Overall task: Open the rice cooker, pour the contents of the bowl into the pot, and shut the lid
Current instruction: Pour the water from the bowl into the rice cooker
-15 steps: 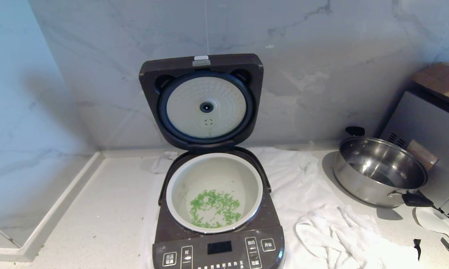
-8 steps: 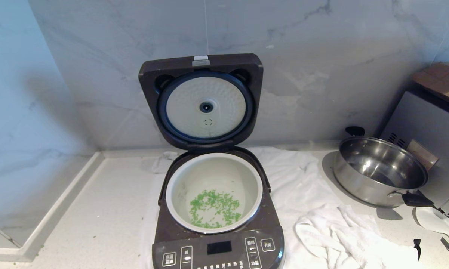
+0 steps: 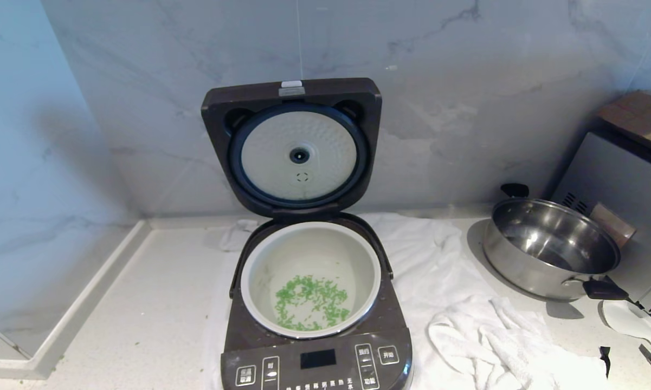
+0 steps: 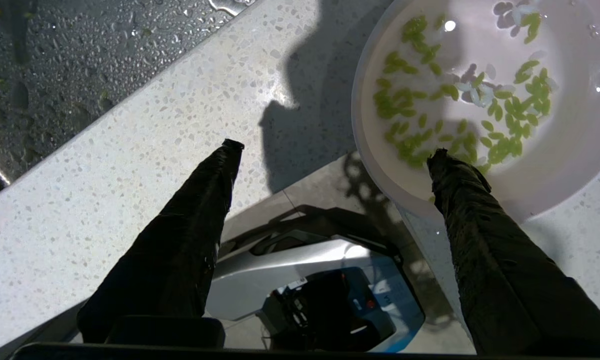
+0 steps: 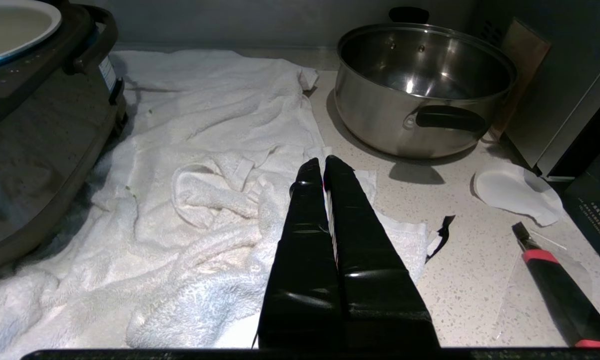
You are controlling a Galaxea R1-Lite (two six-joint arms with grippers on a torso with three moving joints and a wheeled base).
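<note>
I had the left end effector (image 4: 332,150) spread wide at the tabletop (image 4: 130,150) edge, gripping nothing. One finger (image 4: 454,180) overlapped the near rim of the bowl (image 4: 569,150), which sat on the tabletop at about 1 o'clock from the wrist; whether it touched the rim, I could not tell. Some green bits (image 4: 454,105) lay in the bowl's wet bottom.

From the head, neither arm showed. The cooker (image 3: 314,357) stood at 6 o'clock with its lid (image 3: 292,143) upright against the wall at 12 o'clock. The pot (image 3: 310,279) sat in the body, a scatter of greens (image 3: 310,300) across its floor. I judged the pour as good as done and the bowl set down and let go. The step left was closing the lid, which called for bringing an arm up behind the lid's top edge and pressing it forward and down until it latched.

The right end effector (image 5: 323,165) hung clenched and empty over a white towel (image 5: 205,210) beside the cooker. A steel pan (image 3: 553,246) stood at 3 o'clock from the cooker, well apart.

The tabletop was pale speckled stone with a raised lip on the left. Grey-veined marble (image 3: 466,108) walls backed the corner.
</note>
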